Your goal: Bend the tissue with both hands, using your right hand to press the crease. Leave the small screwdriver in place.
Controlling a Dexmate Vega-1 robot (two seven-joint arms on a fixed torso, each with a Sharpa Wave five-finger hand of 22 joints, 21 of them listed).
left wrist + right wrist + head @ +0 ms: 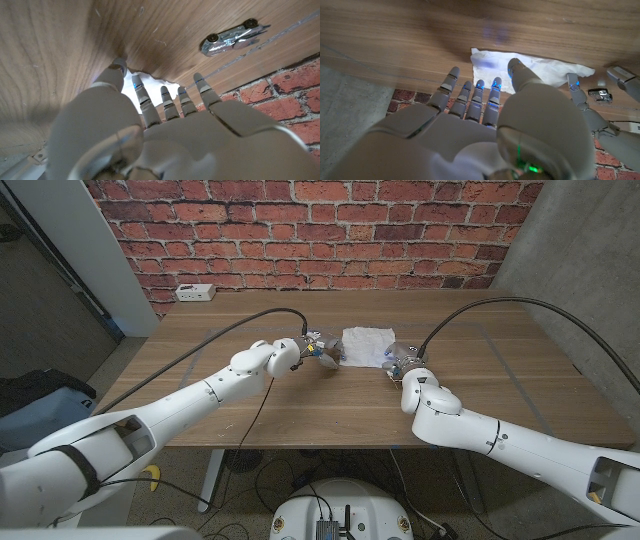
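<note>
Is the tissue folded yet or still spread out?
Spread out: the tissue lies flat as one open sheet between the left hand and right hand; no crease shows.

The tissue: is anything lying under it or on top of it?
The tissue lies spread on the wooden table, nothing visible on top. The left hand and right hand sit at its opposite edges; contact is unclear. Whatever might lie beneath is covered.

Head camera overlooks table (250, 395); both close wrist views share tissue (540, 67).
</note>
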